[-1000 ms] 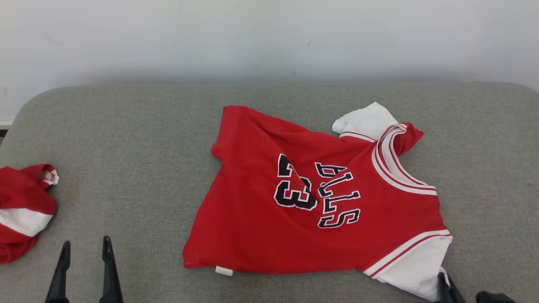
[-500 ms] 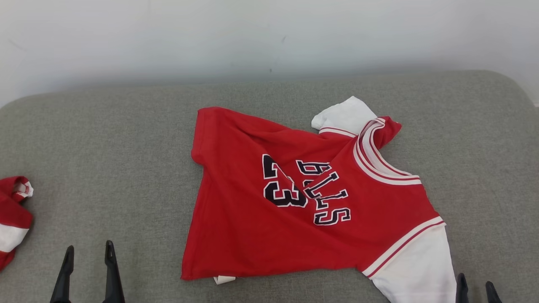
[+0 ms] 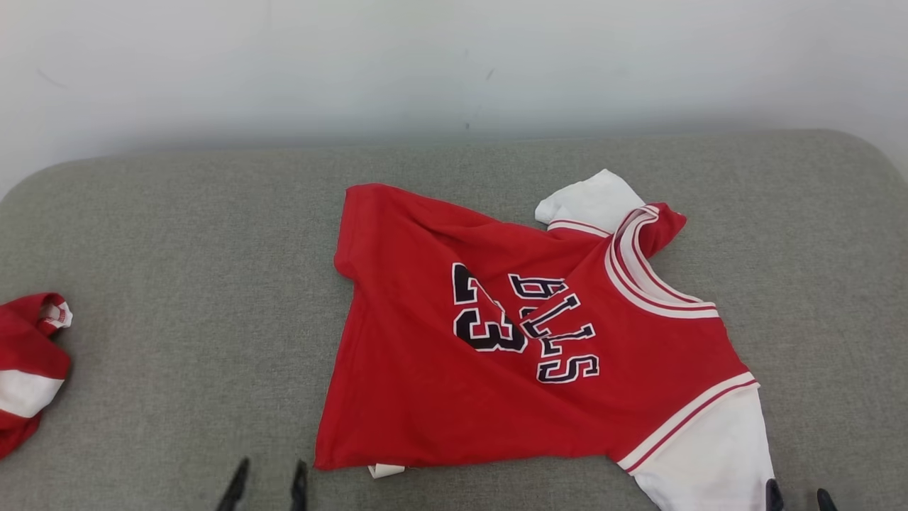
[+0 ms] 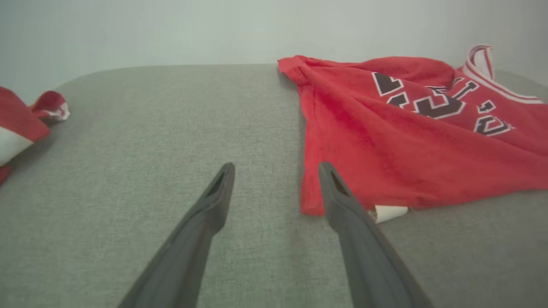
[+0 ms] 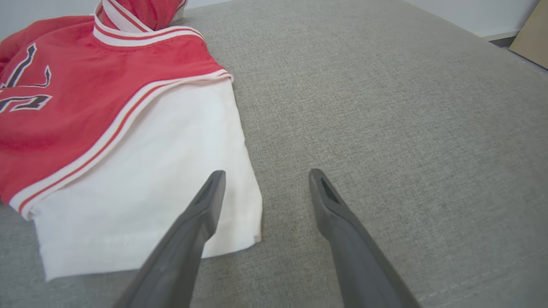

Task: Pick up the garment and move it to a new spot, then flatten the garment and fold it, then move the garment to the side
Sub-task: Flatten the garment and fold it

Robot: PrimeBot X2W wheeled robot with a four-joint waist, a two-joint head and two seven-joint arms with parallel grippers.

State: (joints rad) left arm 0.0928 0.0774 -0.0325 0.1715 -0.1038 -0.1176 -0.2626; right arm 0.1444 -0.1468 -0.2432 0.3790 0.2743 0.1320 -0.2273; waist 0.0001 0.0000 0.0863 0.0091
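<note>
Pale wall [image 3: 425,57] behind, grey upholstered surface [image 3: 177,234] below. Far to left of left fingers: bunched red-and-white cloth [image 3: 28,362], well apart, likely set aside. Left gripper [image 3: 272,465] spread wide, empty, tips just beside hem corner [image 4: 310,201]; judged lined up to pinch and tug flat. Jersey [image 3: 496,383] between both grippers: red, dark "23" and lettering, striped collar [image 3: 624,280], diagonal ridge, far sleeve [image 3: 592,199] crumpled, so flattening unfinished. Right gripper [image 3: 798,490] spread, empty; one finger over near white sleeve [image 5: 141,171], other over bare surface.
</note>
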